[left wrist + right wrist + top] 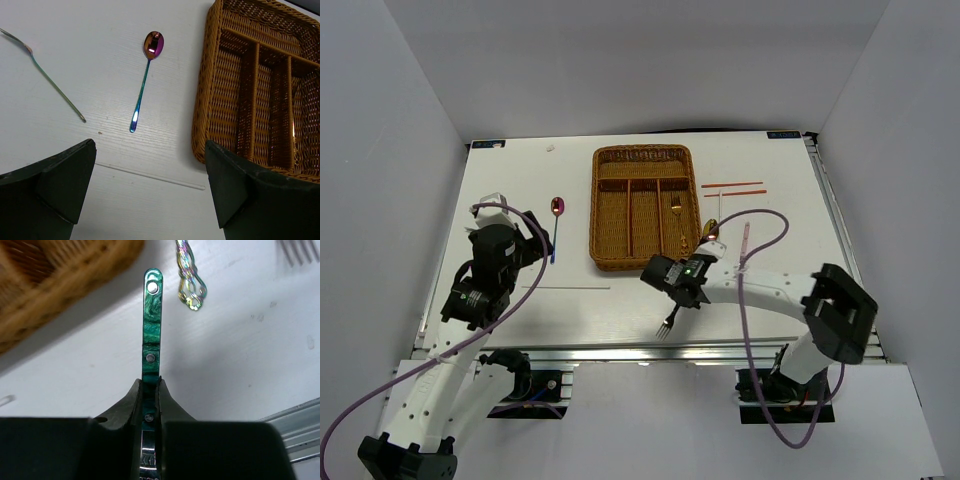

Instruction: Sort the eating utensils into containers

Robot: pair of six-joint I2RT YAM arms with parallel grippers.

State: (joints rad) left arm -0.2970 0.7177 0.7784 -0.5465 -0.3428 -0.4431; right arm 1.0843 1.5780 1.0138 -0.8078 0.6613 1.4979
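The brown wicker tray [644, 205] stands at the table's middle back, with a gold fork [677, 225] in its right long slot. My right gripper [678, 280] is just in front of the tray's near right corner, shut on the green-handled fork [152, 325]. The green handle sticks out ahead of the fingers and the tines [666, 325] point toward the near edge. My left gripper [520, 235] is open and empty, left of the tray. The purple spoon [146, 80] lies on the table ahead of it, beside the tray [260, 100].
Two red chopsticks [732, 188] lie right of the tray, with a gold spoon [712, 232] near its right front corner. A thin silver chopstick [150, 175] lies between my left fingers. A slim fork [45, 75] lies at left. An iridescent handle [190, 285] and fork tines [300, 250] lie ahead of my right gripper.
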